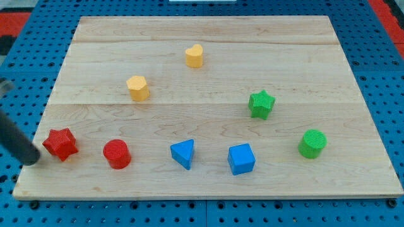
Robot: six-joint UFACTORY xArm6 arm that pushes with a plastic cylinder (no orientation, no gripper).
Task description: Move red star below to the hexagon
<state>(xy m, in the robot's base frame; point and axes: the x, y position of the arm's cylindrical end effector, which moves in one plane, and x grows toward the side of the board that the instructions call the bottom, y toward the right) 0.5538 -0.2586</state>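
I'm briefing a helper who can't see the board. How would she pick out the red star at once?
Start at the wooden board and go to its corner at the view's bottom left. The red star sits there, with my tip just to its left. The red cylinder on its right is round; this block has points.

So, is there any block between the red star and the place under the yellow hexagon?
Nothing visible blocks it. My tip sits just left of the red star. The board below the yellow hexagon looks free; the red cylinder lies lower, beside the route.
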